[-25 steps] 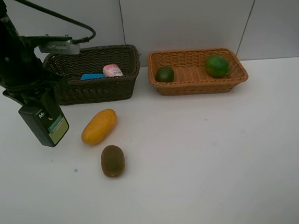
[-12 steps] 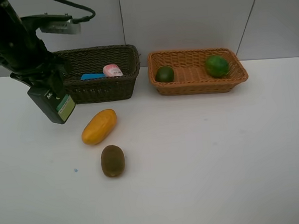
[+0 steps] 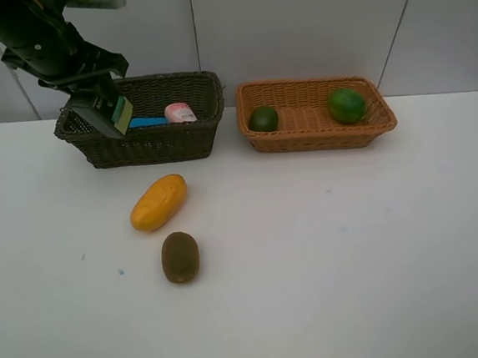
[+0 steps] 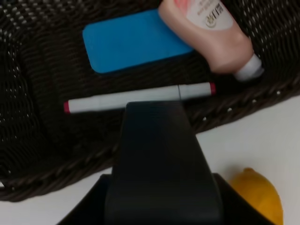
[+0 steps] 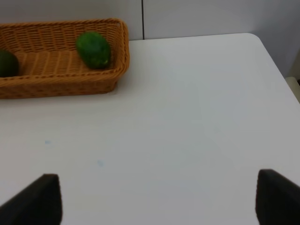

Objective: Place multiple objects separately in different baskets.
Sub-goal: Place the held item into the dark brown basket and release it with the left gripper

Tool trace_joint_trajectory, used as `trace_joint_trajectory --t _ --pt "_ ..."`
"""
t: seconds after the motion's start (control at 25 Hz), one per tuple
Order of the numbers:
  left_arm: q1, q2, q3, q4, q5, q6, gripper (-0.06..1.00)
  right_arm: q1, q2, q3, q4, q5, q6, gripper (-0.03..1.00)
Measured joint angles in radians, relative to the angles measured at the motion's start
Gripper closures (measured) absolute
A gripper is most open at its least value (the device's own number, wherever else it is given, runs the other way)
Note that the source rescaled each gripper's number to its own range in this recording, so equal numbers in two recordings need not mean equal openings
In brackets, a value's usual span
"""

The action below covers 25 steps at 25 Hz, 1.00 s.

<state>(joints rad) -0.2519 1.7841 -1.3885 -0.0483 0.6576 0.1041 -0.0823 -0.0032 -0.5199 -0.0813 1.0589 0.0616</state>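
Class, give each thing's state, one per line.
Dark green box: gripped, tilted.
Left claw: shut on box.
Right claw: open, empty.
Pink spray bottle: lying down.
White marker: lying flat.
Blue eraser: lying flat.
Yellow mango: lying loose.
Brown kiwi: lying loose.
Two green fruits: resting in tan wicker basket.

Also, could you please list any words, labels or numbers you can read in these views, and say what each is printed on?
On the pink spray bottle: dark print on its white label, too blurred to read.
On the dark green box: a green label, too small to read.
Nothing else in these views shows any writing.
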Motion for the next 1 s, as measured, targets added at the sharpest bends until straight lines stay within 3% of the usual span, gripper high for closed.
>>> trace_joint_trajectory --t 0.56,1.0 --pt "0.033 0.316 -0.299 0.0 -0.081 0.0 0.91 0.0 0.0 0.0 0.0 0.0 0.0 -0.03" --pt "0.035 0.465 -0.346 0.002 -0.25 0.0 0.91 0.0 0.0 0.0 0.0 0.0 0.0 -0.03"
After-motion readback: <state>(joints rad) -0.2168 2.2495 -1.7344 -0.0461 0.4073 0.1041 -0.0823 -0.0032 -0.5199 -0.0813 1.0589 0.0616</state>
